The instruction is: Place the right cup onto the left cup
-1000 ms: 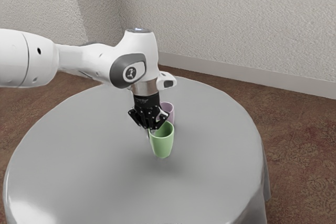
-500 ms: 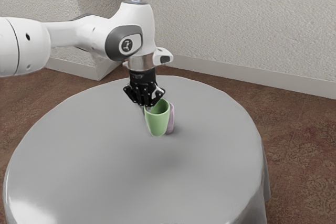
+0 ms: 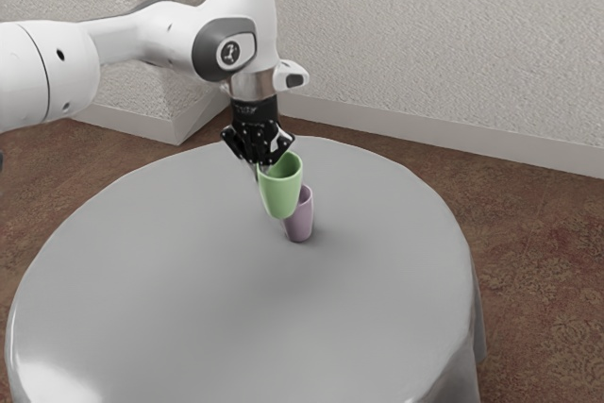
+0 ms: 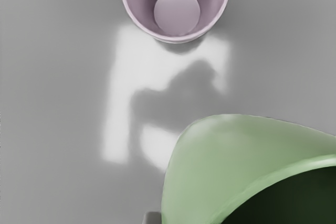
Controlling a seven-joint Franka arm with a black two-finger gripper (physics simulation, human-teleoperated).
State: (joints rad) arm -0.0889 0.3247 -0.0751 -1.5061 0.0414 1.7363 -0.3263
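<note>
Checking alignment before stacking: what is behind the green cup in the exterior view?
The purple cup and some table; the green cup hides part of the purple cup's rim and upper wall.

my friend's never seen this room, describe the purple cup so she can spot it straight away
Find the round table with the gray covering. On it stands a small, upright, light purple cup, open at the top. The green cup beside it in the exterior view is held up off the table by the hand, while the purple one rests on the tabletop.
</note>
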